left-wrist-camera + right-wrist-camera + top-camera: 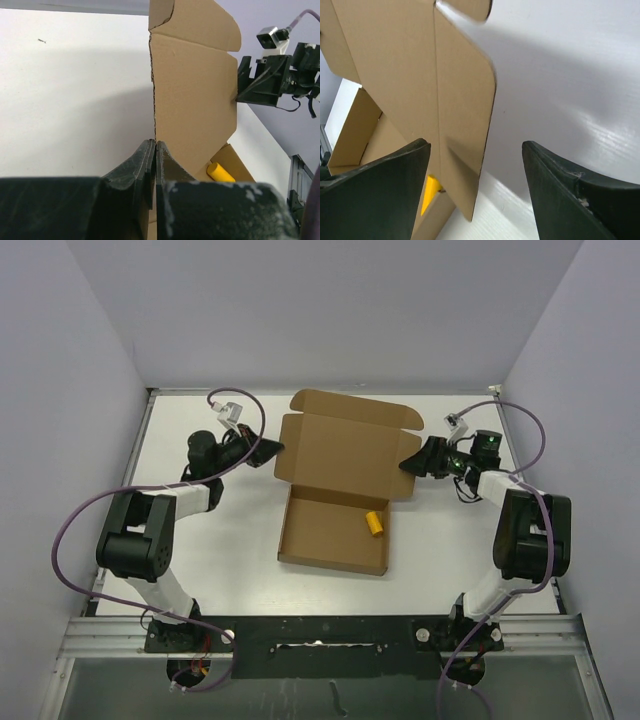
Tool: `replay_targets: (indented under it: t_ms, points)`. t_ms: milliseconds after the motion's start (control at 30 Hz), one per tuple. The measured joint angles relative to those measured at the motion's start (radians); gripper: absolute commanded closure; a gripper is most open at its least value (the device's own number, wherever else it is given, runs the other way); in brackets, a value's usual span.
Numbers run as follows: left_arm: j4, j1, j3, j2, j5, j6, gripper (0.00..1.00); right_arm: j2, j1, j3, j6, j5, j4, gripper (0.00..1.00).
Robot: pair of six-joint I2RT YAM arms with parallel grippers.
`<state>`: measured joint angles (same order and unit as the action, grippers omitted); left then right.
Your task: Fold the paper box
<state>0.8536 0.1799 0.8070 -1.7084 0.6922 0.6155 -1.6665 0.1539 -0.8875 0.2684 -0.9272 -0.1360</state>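
The paper box lies open on the counter, lid raised; the left claw is closed at its left edge, the right claw gapes around its right flap.

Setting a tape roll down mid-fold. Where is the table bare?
Bare table: the near strip between the paper box and the arm bases, plus patches either side of its tray. Crowded beside the lid, at the left gripper and right gripper.

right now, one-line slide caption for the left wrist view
Closed left gripper at the raised lid edge of the brown cardboard paper box, yellow cylinder inside, open right gripper opposite
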Motion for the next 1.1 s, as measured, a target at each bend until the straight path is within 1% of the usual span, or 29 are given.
replay_targets:
  t_ms: [67,167,233,267,333,367,433,467,567,633,700,767,833,933,967,1033,1100]
  points:
    - [0.013,0.002,-0.002,0.000,0.004,-0.004,1.00,-0.019,-0.005,-0.034,-0.010,0.003,0.015,0.40]
    - [0.024,0.003,-0.004,0.000,0.013,-0.011,1.00,-0.029,-0.008,-0.067,-0.035,0.007,0.030,0.64]
    - [0.027,0.003,-0.005,0.000,0.016,-0.014,1.00,-0.027,-0.017,-0.074,-0.054,0.006,0.035,0.82]
    - [0.027,0.003,-0.005,0.000,0.017,-0.016,1.00,-0.024,-0.019,-0.074,-0.063,0.005,0.035,0.89]
    - [0.026,0.003,-0.005,0.000,0.017,-0.018,1.00,-0.015,-0.026,-0.074,-0.075,-0.008,0.037,0.98]
    - [0.026,0.003,-0.005,0.000,0.019,-0.018,1.00,-0.006,-0.032,-0.074,-0.077,-0.018,0.037,1.00]
    - [0.026,0.002,-0.005,0.001,0.019,-0.022,1.00,0.024,-0.038,-0.074,-0.089,-0.019,0.039,1.00]
    - [0.026,0.000,-0.005,0.001,0.019,-0.022,0.98,0.039,-0.038,-0.074,-0.099,-0.020,0.039,1.00]
    - [0.026,-0.002,-0.006,0.006,0.021,-0.022,0.80,0.071,-0.035,-0.074,-0.135,-0.035,0.039,1.00]
    - [0.026,-0.005,-0.006,0.012,0.026,-0.021,0.73,0.080,-0.035,-0.074,-0.159,-0.057,0.039,1.00]
    - [0.026,-0.018,-0.007,0.025,0.032,-0.014,0.68,0.083,-0.035,-0.073,-0.182,-0.073,0.040,1.00]
    - [0.027,-0.042,-0.010,0.047,0.033,-0.003,0.67,0.084,-0.028,-0.070,-0.200,-0.097,0.040,1.00]
    - [0.027,-0.082,-0.014,0.072,0.034,0.010,0.67,0.085,-0.027,-0.068,-0.211,-0.110,0.040,1.00]
    - [0.027,-0.163,-0.020,0.113,0.021,0.027,0.81,0.087,-0.022,-0.063,-0.220,-0.129,0.040,1.00]
    - [0.027,-0.188,-0.020,0.123,0.014,0.029,0.83,0.087,-0.021,-0.063,-0.221,-0.132,0.040,1.00]
    - [0.027,-0.222,-0.020,0.129,0.001,0.023,0.84,0.087,-0.016,-0.061,-0.223,-0.138,0.040,1.00]
    - [0.026,-0.230,-0.023,0.128,0.005,0.006,0.83,0.088,-0.016,-0.060,-0.224,-0.143,0.040,1.00]
